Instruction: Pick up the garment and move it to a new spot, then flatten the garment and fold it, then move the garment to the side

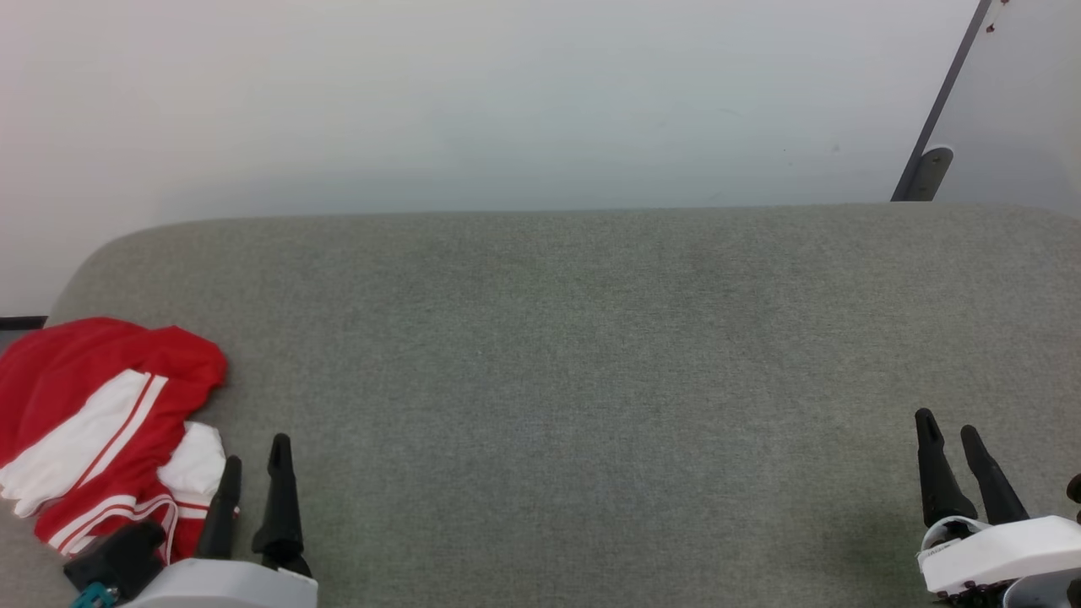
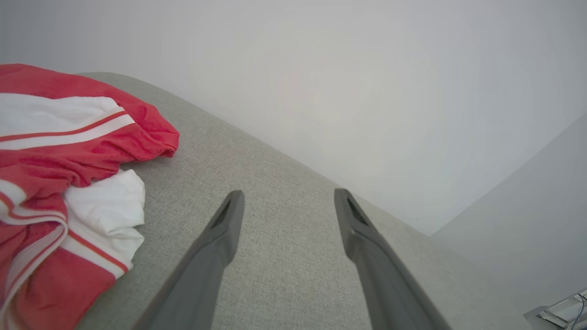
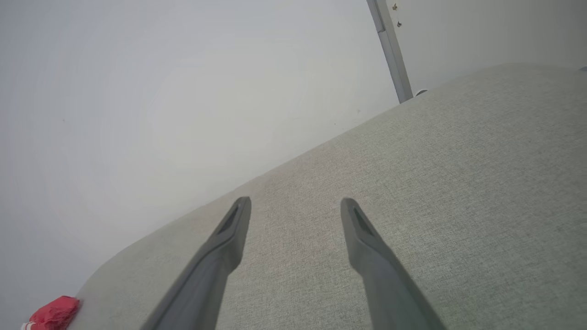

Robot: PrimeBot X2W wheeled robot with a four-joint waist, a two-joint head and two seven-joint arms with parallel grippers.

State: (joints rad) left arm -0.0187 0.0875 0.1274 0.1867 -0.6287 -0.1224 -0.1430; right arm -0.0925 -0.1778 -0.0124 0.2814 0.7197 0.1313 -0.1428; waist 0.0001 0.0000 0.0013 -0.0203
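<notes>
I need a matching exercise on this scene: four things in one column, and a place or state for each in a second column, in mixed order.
1. crumpled red-and-white shirt
2. left gripper with two dark fingers
3. right gripper with two dark fingers
4. slanted dark grey bar

A. open, over the bare grey fabric surface, lower right
B. upper right of the head view
C. bunched at the surface's left edge
D. open, close beside the shirt

Pairs: 1-C, 2-D, 3-A, 4-B

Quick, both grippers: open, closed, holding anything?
Left gripper: open, empty, beside the crumpled red shirt.
Right gripper: open, empty, over the grey cushion.
</notes>
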